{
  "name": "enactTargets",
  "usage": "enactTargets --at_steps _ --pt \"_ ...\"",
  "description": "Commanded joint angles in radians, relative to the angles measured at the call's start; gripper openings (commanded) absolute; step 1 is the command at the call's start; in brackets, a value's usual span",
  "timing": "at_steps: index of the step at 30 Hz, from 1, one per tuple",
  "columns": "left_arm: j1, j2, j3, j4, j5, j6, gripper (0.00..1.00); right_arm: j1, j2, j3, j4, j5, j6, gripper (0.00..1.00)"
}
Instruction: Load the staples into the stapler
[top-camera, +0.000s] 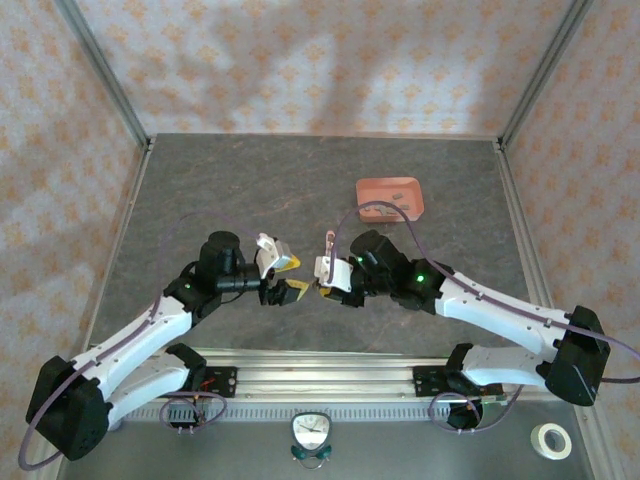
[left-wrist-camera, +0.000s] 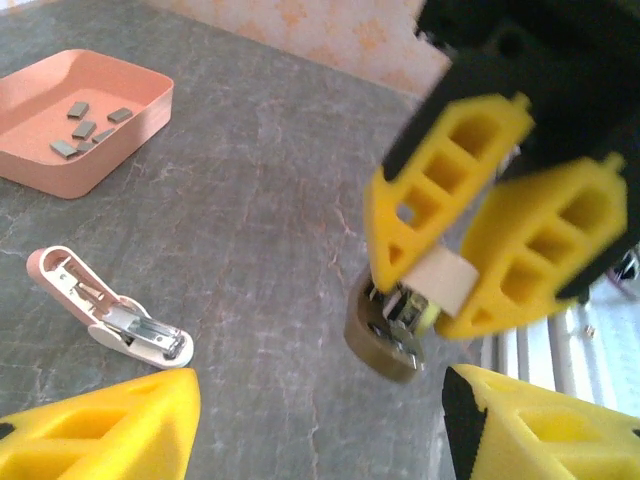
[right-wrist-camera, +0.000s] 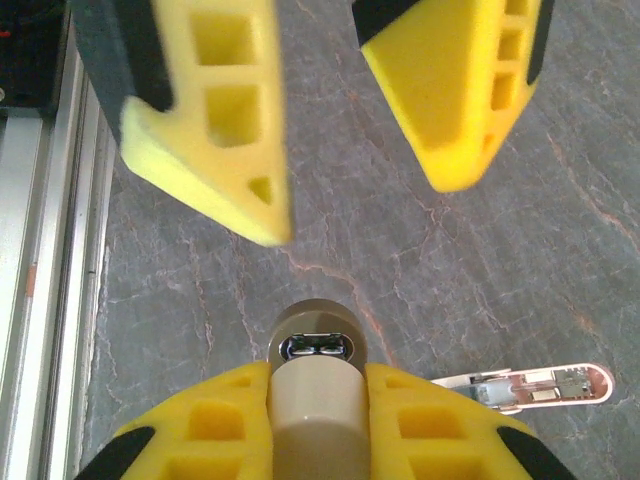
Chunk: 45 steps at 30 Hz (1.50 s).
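My right gripper (right-wrist-camera: 315, 378) is shut on a small tan stapler (right-wrist-camera: 313, 345), whose metal mouth faces away from the wrist. In the left wrist view the same tan stapler (left-wrist-camera: 385, 335) hangs from the right gripper (left-wrist-camera: 440, 285), well above the table. My left gripper (left-wrist-camera: 320, 430) stands open right in front of it, fingers apart and holding nothing. From above, the left gripper (top-camera: 292, 277) and right gripper (top-camera: 322, 288) nearly meet at the table's middle. A pink-and-white stapler (left-wrist-camera: 108, 312) lies opened out on the table. The staples (left-wrist-camera: 85, 128) lie in a salmon-pink tray (left-wrist-camera: 150, 110).
The pink tray (top-camera: 372, 207) sits at the back right. The opened pink stapler (top-camera: 330, 243) lies just beyond the grippers. An aluminium rail (top-camera: 320, 375) runs along the near edge, with a small clock (top-camera: 312, 432) and a tape roll (top-camera: 550, 440) below it.
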Motion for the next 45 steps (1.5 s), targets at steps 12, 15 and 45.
enactTargets --at_steps 12,15,45 --pt "-0.006 0.056 0.049 0.068 0.012 -0.364 0.64 -0.008 -0.008 0.036 0.11 0.006 0.024 0.08" --pt "-0.007 0.067 0.052 0.046 0.009 -0.349 0.63 -0.009 -0.011 0.037 0.121 -0.002 0.03 0.08" --pt "-0.011 0.139 0.097 -0.158 -0.187 -0.169 0.57 -0.064 -0.153 -0.048 0.339 -0.076 0.218 0.0"
